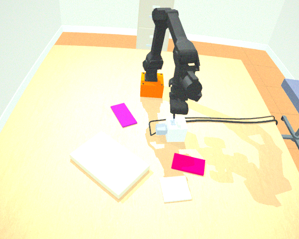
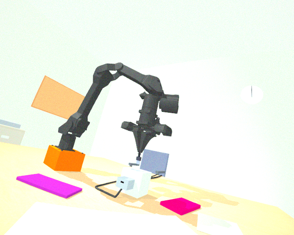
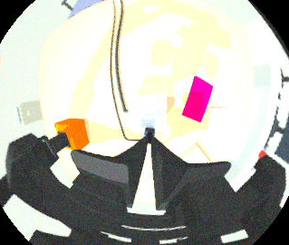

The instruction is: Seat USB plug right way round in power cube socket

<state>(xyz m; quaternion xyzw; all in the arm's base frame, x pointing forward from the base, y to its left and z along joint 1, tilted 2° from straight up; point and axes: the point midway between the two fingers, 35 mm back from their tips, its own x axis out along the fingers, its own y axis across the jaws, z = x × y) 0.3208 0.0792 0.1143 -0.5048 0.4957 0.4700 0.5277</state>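
a: gripper state?
b: clenched on the small dark-bodied usb plug with a pale metal end (image 2: 138, 158) (image 3: 149, 132). the black two-finger gripper (image 1: 173, 114) (image 2: 139, 152) (image 3: 149, 139) has it by the top.
a: plug location?
b: upright, just over the white box-shaped power cube (image 1: 176, 132) (image 2: 138, 181). metal end shows above the top face in the exterior view. fully out or tip still in the socket, can't tell, too small and washed out.
a: which way round?
b: not readable either. by the task it went in wrong, so my guess: lift clear, half turn, line up, press down.
a: handling?
b: light, stiff, probably smooth plastic, so it could twist or slip in narrow fingertips. keep hold of the dark body, low and square, off the metal end. don't lever sideways, the metal could bend.
a: cube?
b: looks light too, might ride up or slide. pale blue block (image 1: 161, 128) (image 2: 125, 183) sticks out one side, black cable (image 1: 221, 121) (image 2: 105, 191) (image 3: 115, 68) lies round it, don't snag.
a: anything else?
b: flat magenta-pink slab (image 1: 188, 164) (image 2: 180, 206) (image 3: 197, 100) nearby, stay high. seat, release, back off upward.
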